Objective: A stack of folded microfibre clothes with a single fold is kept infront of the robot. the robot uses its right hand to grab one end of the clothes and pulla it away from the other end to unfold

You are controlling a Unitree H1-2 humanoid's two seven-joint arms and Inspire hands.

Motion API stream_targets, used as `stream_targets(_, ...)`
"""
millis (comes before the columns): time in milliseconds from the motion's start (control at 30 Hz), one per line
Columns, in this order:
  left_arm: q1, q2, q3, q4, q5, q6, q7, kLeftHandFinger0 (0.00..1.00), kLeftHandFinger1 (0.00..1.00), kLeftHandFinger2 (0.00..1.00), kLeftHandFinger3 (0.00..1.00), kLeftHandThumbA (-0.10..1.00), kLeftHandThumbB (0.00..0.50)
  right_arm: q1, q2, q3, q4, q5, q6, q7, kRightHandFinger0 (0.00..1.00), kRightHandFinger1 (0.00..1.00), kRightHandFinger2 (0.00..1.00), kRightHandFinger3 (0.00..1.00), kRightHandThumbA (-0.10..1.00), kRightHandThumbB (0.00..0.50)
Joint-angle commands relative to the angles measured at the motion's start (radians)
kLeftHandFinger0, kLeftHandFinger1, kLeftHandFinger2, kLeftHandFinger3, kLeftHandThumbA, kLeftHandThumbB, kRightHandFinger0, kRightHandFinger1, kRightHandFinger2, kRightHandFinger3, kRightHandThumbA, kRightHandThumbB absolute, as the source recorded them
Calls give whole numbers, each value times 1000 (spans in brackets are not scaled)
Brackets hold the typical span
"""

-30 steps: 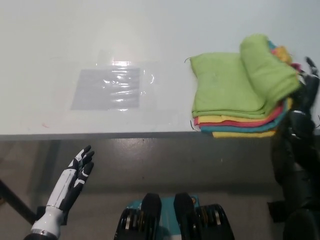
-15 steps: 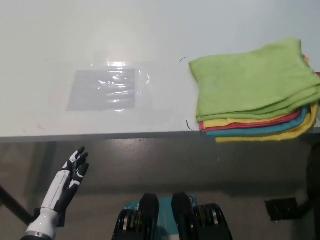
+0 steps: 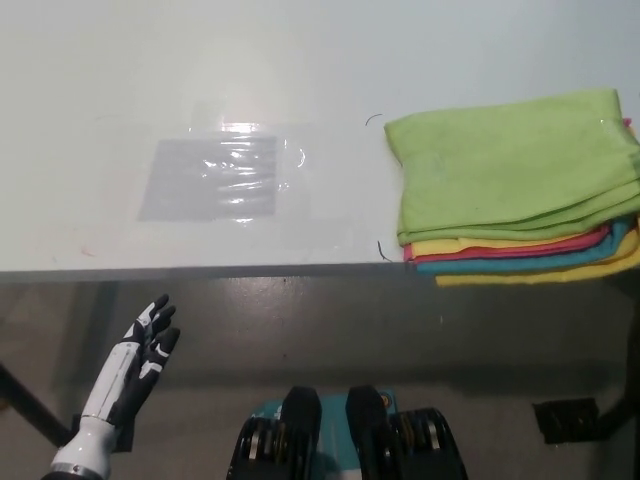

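A stack of microfibre cloths [image 3: 520, 185] lies at the right of the white table [image 3: 200, 80], near its front edge. The top cloth is green [image 3: 510, 160] and lies flat. Under it show yellow, red, teal and yellow edges [image 3: 520, 262]. My white left hand [image 3: 135, 365] rests below the table edge at the lower left, open with fingers spread. My black right hand is out of the picture.
A clear plastic sheet [image 3: 215, 178] lies flat on the table left of the cloths. The table's front edge [image 3: 200, 272] runs across the middle of the view, with dark floor below it.
One second ago the green cloth's right end was lifted and rolled over, with the black right hand beside it. Now the cloth lies flat and the right hand has left the view.
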State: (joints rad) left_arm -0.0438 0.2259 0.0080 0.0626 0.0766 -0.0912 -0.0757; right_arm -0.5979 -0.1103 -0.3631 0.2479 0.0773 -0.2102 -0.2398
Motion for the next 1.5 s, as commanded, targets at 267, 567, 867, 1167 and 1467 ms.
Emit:
stream_targets(267, -4, 44, -11, -45, 45, -4, -16, 1000, 1000, 1000, 1000, 827, 242, 27, 137, 161, -1030, -346, 78, 105, 1000, 1000, 1000, 1000, 1000, 221)
stream_targets(567, -12, 27, -8, -29, 19, -29, -15, 1000, 1000, 1000, 1000, 871, 273, 341, 179, 453, -905, -290, -41, 217, 1000, 1000, 1000, 1000, 1000, 88)
stream_targets(867, -8, 14, 2, -12, -43, -88, -32, 1000, 1000, 1000, 1000, 991, 341, 510, 99, 552, -468, -279, -80, 176, 1000, 1000, 1000, 1000, 1000, 52)
stream_targets(1167, 1, -16, 9, 7, -68, -136, -30, 1000, 1000, 1000, 1000, 1000, 349, 478, 47, 449, -248, -114, 55, 202, 1000, 1000, 1000, 1000, 1000, 55)
stream_targets(1467, 53, -21, 1, -61, -59, -109, -36, 1000, 1000, 1000, 1000, 975, 347, 575, 54, 396, -305, -29, 95, 230, 1000, 1000, 1000, 1000, 1000, 42)
